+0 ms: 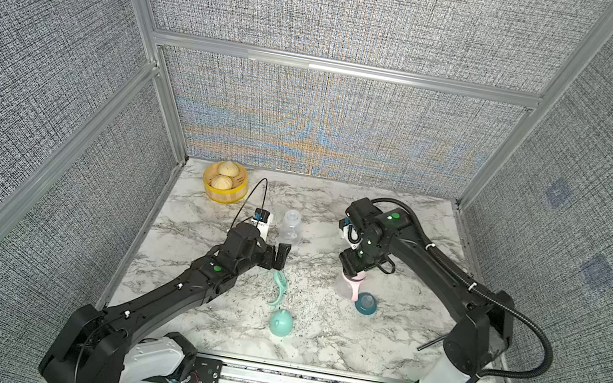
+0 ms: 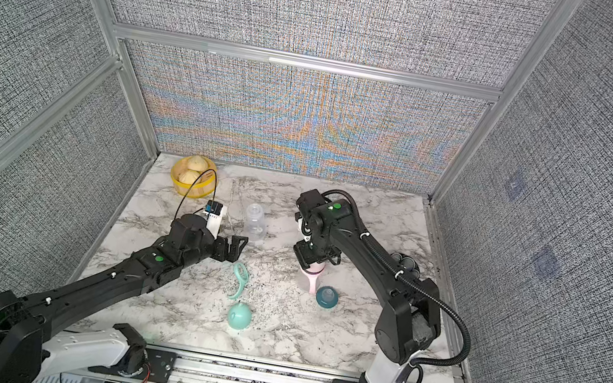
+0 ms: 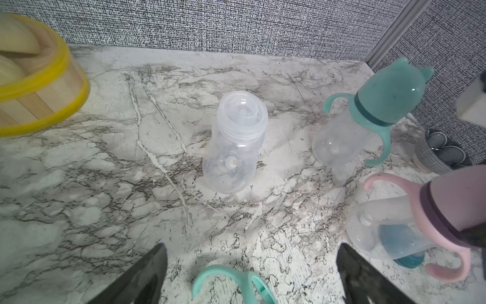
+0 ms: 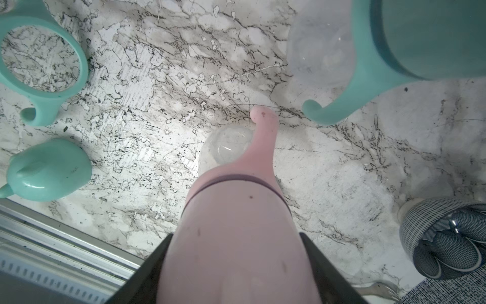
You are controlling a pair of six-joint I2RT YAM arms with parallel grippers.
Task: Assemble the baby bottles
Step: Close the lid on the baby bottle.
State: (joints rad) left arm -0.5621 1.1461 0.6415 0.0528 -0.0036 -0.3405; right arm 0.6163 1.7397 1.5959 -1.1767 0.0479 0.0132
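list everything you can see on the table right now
clear bottle: 1, bare, standing far centre
mint bottle: 1, capped, standing by bowl
pink bottle: 1, capped, in right gripper
handle ring: 1, mint, by left gripper
dome cap: 1, mint, front centre
nipple collar: 1, teal, beside pink bottle
steamer basket: 1, yellow, far left corner
buns: 2, pale, in steamer basket
bowl: 1, dark patterned, right side
left gripper: 1, black, open, empty
right gripper: 1, black, closed on pink bottle
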